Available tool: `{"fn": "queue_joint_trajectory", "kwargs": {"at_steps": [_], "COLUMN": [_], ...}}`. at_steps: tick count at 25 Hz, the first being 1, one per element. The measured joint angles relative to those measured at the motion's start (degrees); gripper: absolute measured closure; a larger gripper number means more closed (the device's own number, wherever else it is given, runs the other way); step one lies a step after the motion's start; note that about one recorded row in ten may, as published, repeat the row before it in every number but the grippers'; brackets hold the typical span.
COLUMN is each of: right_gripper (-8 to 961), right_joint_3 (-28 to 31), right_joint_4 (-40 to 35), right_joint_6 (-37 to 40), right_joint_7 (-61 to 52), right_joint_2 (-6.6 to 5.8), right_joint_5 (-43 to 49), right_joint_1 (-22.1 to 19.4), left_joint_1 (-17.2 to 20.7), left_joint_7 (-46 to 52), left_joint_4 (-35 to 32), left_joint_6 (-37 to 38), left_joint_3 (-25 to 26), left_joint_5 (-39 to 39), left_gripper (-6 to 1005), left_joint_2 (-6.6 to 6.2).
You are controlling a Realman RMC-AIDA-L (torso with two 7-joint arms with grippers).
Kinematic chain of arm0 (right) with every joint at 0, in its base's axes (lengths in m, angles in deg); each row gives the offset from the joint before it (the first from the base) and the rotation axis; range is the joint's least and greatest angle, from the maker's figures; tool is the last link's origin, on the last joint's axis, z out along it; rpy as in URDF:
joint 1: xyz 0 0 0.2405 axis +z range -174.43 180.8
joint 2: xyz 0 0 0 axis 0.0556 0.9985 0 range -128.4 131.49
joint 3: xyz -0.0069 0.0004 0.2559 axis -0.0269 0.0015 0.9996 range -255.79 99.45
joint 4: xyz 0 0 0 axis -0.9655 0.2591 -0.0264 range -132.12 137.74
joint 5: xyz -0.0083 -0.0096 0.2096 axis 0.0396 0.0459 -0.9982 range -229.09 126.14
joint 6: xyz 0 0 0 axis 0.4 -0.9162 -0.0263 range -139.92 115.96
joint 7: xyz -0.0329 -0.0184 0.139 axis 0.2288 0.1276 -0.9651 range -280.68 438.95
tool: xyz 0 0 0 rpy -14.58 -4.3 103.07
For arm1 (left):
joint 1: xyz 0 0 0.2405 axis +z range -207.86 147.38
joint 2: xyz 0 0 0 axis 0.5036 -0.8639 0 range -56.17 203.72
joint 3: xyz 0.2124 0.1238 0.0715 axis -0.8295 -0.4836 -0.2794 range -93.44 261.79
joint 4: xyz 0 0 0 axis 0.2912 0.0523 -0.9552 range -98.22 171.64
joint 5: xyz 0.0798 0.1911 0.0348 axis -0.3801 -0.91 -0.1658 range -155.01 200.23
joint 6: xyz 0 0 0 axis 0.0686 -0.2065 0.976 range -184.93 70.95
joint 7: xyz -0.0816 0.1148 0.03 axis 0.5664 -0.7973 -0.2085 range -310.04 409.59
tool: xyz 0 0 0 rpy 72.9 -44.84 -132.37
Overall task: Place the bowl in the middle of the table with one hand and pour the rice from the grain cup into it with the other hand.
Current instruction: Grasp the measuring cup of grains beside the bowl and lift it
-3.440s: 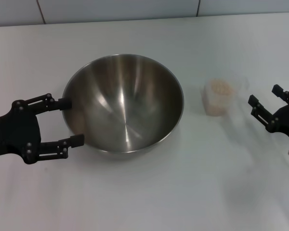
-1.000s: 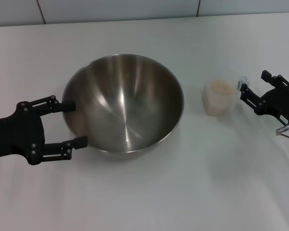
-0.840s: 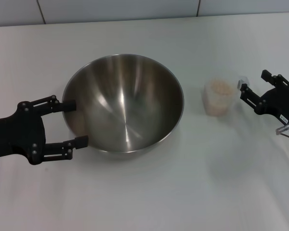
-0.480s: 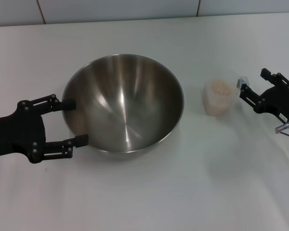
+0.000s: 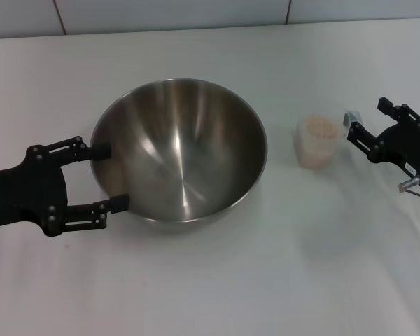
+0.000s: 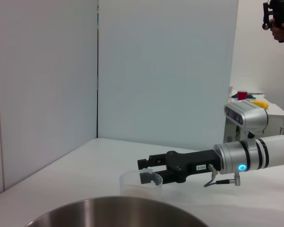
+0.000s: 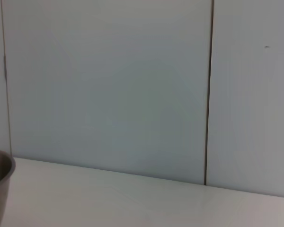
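Note:
The steel bowl sits on the white table, a little left of centre. My left gripper is open, its two fingers straddling the bowl's left side close to the rim. The grain cup, clear plastic with beige rice inside, stands to the right of the bowl. My right gripper is open just right of the cup, its fingertips by the cup's small clear tab. In the left wrist view the bowl rim fills the foreground, and behind it stand the cup and the right gripper.
Pale wall panels line the table's far edge. White tabletop lies in front of the bowl and between bowl and cup. The right wrist view shows only the bowl's edge, the tabletop and the wall.
Since the earliest frame my right gripper has moved in toward the cup and my left gripper has edged closer to the bowl. Over the last second almost nothing shifts.

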Motion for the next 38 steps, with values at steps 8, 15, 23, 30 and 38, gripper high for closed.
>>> {"fn": "queue_joint_trajectory", "kwargs": {"at_steps": [8,15,23,30,38], "right_gripper": [398,431,619,822,818], "right_joint_3": [0.0,-0.1,-0.1,-0.1,0.0], "right_joint_4": [0.0,0.3,0.6,0.6,0.6], "right_joint_6": [0.0,0.0,0.0,0.0,0.0], "right_joint_7": [0.1,3.9,4.5,4.5,4.5], "right_joint_2": [0.00,0.08,0.10,0.09,0.09], "right_joint_5": [0.0,0.0,0.0,0.0,0.0], "right_joint_1": [0.0,0.3,0.5,0.4,0.4], "left_joint_1": [0.0,-0.2,-0.1,-0.1,-0.1], "left_joint_7": [0.0,0.0,0.1,0.2,0.2], "left_joint_4": [0.0,0.0,0.0,0.0,0.0], "left_joint_6": [0.0,0.0,0.0,0.0,0.0], "left_joint_3": [0.0,0.0,0.0,0.0,0.0], "left_joint_5": [0.0,0.0,0.0,0.0,0.0], "left_gripper": [155,155,155,155,155], "left_joint_2": [0.01,0.01,0.00,0.01,0.04]}}
